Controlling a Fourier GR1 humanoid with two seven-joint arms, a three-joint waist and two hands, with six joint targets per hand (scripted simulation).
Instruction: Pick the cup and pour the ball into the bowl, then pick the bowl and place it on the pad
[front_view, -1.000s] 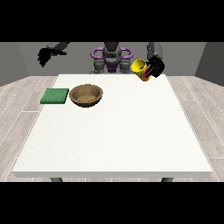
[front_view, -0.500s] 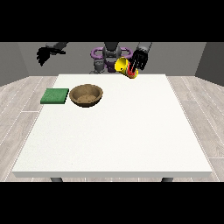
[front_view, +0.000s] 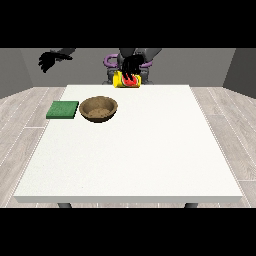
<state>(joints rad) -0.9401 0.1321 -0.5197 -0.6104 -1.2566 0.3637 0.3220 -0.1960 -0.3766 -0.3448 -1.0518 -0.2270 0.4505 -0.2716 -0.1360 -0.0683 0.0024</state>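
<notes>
A yellow cup (front_view: 127, 81) with red marking lies tipped on its side in the air above the table's far edge, near the middle. The hand at the view's right (front_view: 132, 65) is curled round it from above. A brown wooden bowl (front_view: 99, 108) stands on the white table (front_view: 135, 150), left of and nearer the camera than the cup. A green pad (front_view: 63, 109) lies flat just left of the bowl. The hand at the view's left (front_view: 48, 60) hangs raised above the far left corner, holding nothing. No ball shows.
The robot's torso (front_view: 128, 62) stands behind the table's far edge. Grey plank floor (front_view: 25, 115) surrounds the table on both sides.
The hand holding the cup has swung leftward along the far edge, from the right toward the middle, and the cup has tipped further onto its side. The other hand stayed put.
</notes>
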